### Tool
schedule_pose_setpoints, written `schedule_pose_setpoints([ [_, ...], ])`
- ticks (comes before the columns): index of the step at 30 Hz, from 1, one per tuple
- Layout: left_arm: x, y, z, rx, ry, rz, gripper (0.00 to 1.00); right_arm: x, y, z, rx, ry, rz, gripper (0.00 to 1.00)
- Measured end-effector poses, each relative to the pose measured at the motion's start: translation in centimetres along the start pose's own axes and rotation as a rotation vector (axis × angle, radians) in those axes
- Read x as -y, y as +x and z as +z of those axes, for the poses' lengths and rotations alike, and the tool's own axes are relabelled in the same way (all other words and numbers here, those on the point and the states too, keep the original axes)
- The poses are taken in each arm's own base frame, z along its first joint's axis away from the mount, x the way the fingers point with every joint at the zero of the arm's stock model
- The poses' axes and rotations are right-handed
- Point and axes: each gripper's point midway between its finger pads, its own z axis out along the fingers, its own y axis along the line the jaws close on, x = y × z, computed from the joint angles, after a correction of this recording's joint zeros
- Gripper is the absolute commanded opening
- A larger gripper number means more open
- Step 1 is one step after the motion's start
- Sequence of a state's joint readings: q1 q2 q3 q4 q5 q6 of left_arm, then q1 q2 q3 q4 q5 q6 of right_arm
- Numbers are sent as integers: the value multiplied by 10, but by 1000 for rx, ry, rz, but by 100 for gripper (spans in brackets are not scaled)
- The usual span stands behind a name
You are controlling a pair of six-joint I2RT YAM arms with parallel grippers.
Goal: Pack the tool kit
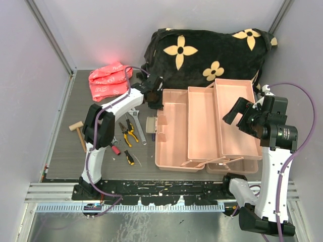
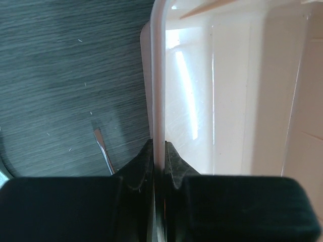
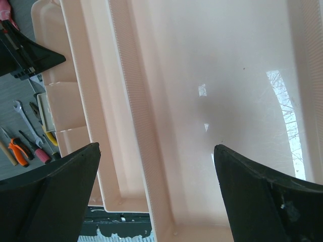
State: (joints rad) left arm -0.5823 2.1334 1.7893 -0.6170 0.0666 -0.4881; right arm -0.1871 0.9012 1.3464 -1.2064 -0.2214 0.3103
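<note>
While the toolbox (image 1: pixel 202 121) lies spread wide on the table (image 1: pixel 65 156), its pink tiered trays stepping up from left to right and all bare, the left claw (image 1: pixel 154 98) reaches its far left corner. Seen from the left wrist, the two black fingers (image 2: pixel 139 166) are pressed together on the thin translucent wall of the box, one outside and one inside, pinching the rim between them. The right claw (image 1: pixel 237 116) hangs above the rightmost tray, its jaws spread as far apart as they go and holding nothing; the right wrist view looks straight down between them onto the tray's glossy floor. Loose tools lie on the table just left of the toolbox: orange-handled pliers (image 1: pixel 130 132), a silver wrench (image 1: pixel 140 132) beside them, and a yellow-and-black screwdriver (image 1: pixel 129 157) nearer the arm bases. A wooden mallet (image 1: pixel 78 133) rests farther left of the toolbox. A bright pink bag (image 1: pixel 108 80) sits beyond the toolbox's left corner, and black fabric with yellow flowers (image 1: pixel 207 50) is heaped against its far side.
</note>
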Motion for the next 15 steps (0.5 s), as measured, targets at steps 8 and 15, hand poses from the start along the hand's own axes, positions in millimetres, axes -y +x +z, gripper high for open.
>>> schedule_pose_setpoints([
  [8,-6,1,-4,7,-24,-23,4,0,1,1,-1,2,3,100],
  [15,-25,2,-12,2,-47,-48,42,3,6,6,-16,6,13,100],
])
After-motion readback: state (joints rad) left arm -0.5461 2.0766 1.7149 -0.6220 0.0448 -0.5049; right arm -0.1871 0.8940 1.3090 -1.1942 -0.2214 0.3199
